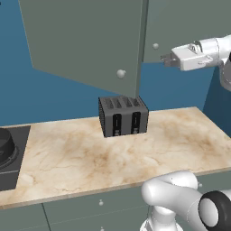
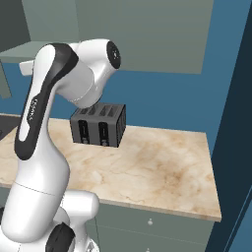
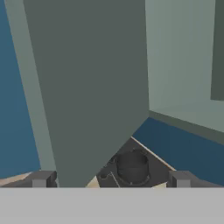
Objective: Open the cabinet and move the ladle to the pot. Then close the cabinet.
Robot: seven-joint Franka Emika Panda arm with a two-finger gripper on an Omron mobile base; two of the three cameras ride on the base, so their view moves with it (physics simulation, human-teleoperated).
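A cabinet [image 1: 90,40] door is hanging swung open above the toaster [image 1: 123,115] on the marble counter [image 1: 171,140] in the left base view, its knob [image 1: 120,73] facing the camera, while the gripper [image 1: 163,58] is hovering released, jaws spread, beside the closed door. The hand view is looking past the open door's edge, down onto the pot [image 3: 132,166] sitting upright on the dark cooktop [image 3: 151,168]. The right base view is showing the toaster behind the arm.
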